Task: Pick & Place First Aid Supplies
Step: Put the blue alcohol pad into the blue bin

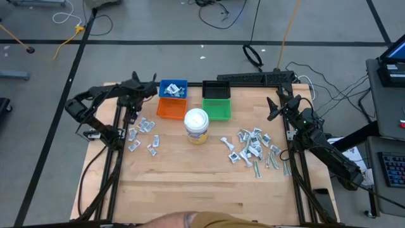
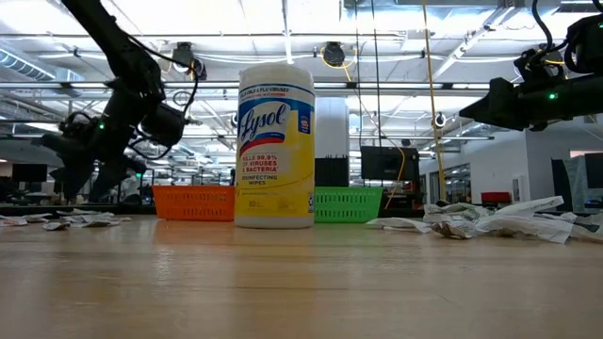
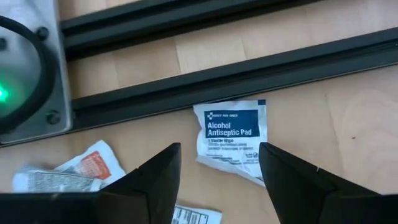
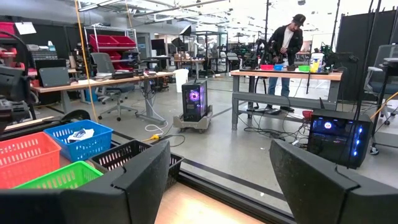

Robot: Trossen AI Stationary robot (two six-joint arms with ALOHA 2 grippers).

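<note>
Surface (image 1: 190, 183): pale wood, carrying all items; landmark is the jar (image 1: 196, 125), white lid, yellow label, standing upright near the middle.

Left arm: folded low to the left of the jar, wrist aimed down at the surface. Left pincer (image 3: 217, 180): fingers apart with a clear gap, nothing between them, touching nothing; whether it is steady at that width cannot be told. It hangs over the left packets (image 1: 143, 134), directly above an alcohol pad (image 3: 231, 138) lying flat beside a dark rail; an orange-marked packet (image 3: 93, 167) lies near it, and a third packet is cut off by the picture edge.

Right arm: raised to the right of the jar, wrist level, looking over the bins into the room. Right pincer (image 4: 217, 180): fingers wide apart, empty, clear of the surface.

Bins, behind the jar: blue bin (image 1: 173, 88) holding a few packets; black bin (image 1: 216, 90); orange bin (image 1: 171, 108); green bin (image 1: 218, 110). The jar hides part of the orange and green bins in the low view.

Right packets (image 1: 253, 149): loose heap to the right of the jar, overlapping; single items hard to separate.

Person (image 4: 285, 50): standing at a far desk in the room.
</note>
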